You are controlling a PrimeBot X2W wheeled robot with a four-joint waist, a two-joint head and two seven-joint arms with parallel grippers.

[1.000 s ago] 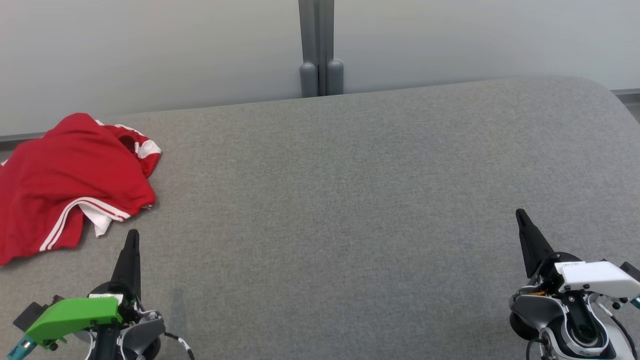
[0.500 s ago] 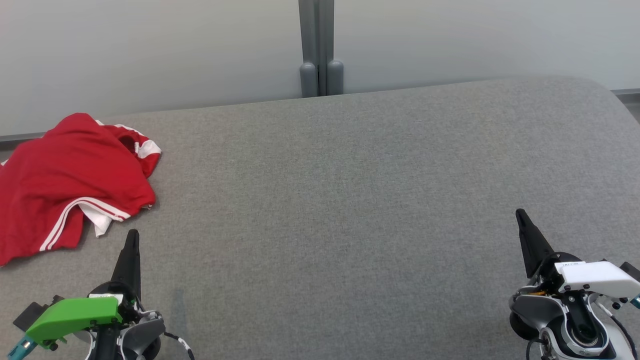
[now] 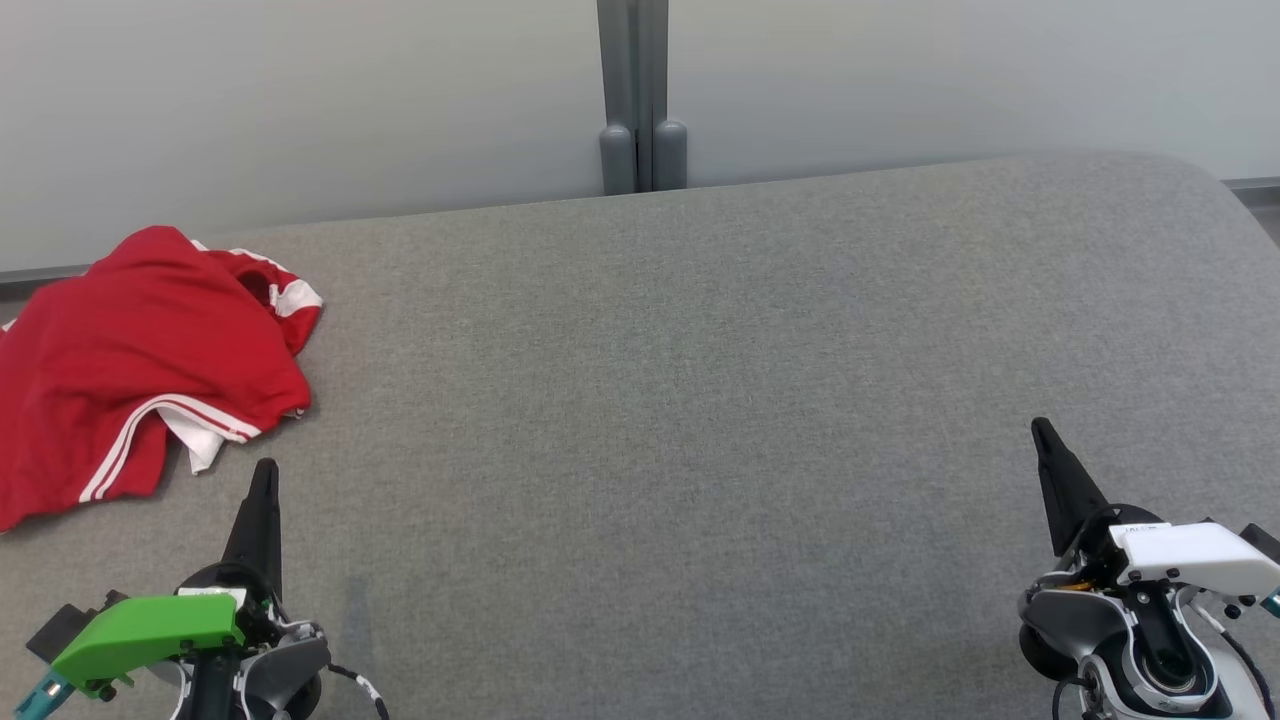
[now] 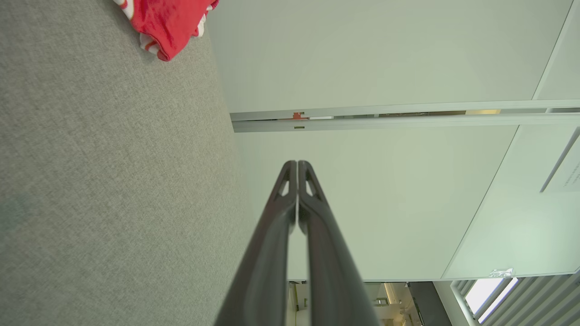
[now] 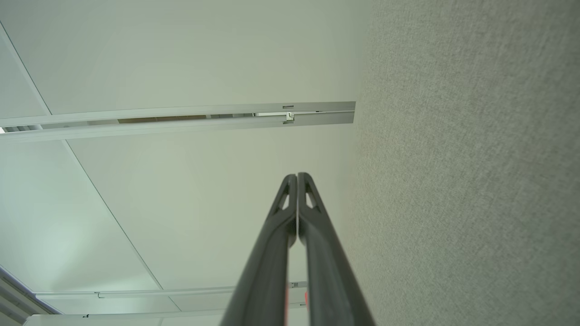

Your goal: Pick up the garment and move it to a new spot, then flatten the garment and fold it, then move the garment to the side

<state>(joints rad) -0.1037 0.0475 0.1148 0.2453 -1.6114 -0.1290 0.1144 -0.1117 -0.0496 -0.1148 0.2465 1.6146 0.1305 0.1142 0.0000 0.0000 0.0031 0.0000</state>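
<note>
- Since the red garment [image 3: 140,350] lies crumpled at the far left of the grey padded surface [image 3: 680,400], part of it running off the left edge of the head view, we judge the first step, picking it up, not yet begun.
- Our left gripper [image 3: 264,472] sits at the lower left with its two dark fingers pressed together, holding nothing. The garment lies ahead of its tip and to its left, near but not touching.
- Our right gripper [image 3: 1042,432] rests at the lower right, likewise clenched and empty. It is well apart from the cloth, with the bare surface between them.
- We take the left arm as plainly the nearer one for the reach.
- The heap's long axis runs roughly from its white-trimmed end near the far edge down toward the near left, and the white-striped hem faces our left fingertip.
- In the left wrist view a corner of red cloth shows at the top left, off the line of the fingers. We reckon the gripper must turn toward it and part its fingers before closing on a fold.
</note>
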